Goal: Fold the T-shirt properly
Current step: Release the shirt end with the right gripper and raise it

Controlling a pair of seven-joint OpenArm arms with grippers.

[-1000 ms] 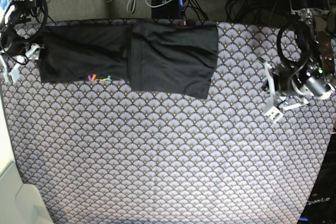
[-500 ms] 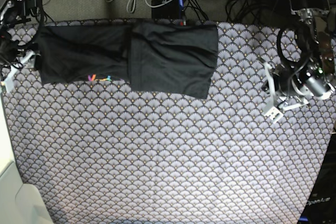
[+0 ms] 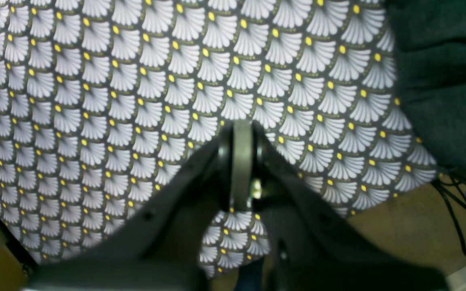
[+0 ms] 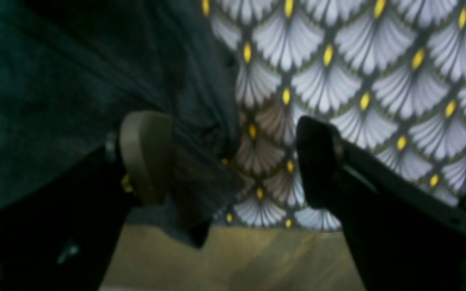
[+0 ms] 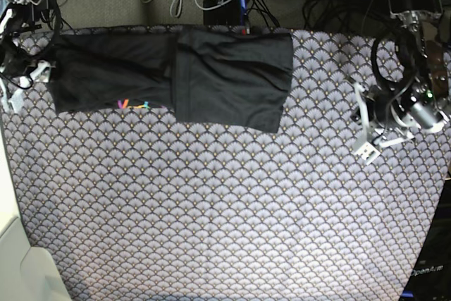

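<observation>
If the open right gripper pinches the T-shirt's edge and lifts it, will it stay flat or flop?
The T-shirt would probably flop: its thin fabric already creases and drapes by the right gripper. It likely drags rather than slides, since it lies folded in layers on the tablecloth.

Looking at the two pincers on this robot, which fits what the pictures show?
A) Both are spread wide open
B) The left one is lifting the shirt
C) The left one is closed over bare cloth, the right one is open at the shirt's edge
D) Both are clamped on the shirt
C: the left pincer has its jaws pressed together above the tablecloth, while the right pincer gapes at the T-shirt edge.
</observation>
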